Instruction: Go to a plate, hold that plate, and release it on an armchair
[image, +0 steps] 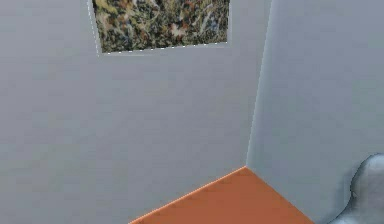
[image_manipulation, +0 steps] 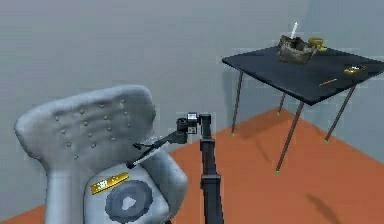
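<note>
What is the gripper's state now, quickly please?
Gripper: cannot be told; it shows against the armchair, so whether it holds anything is unclear.

The pale grey button-tufted armchair (image_manipulation: 90, 125) bears a darker grey round plate (image_manipulation: 128, 203) and a yellow flat strip (image_manipulation: 108, 184). The plain orange-brown floor (image: 230, 205) meets blue-grey walls (image: 120, 130). The rectangular wall picture (image: 160, 22) is mottled brown, green and white.

I'm seeing soft, even light spreading across the grey walls (image: 130, 130) in both views. The armchair (image_manipulation: 90, 130) is showing bright on its tufted back, shading gently in the folds, while the tabletop (image_manipulation: 290, 68) is reading dark.
</note>
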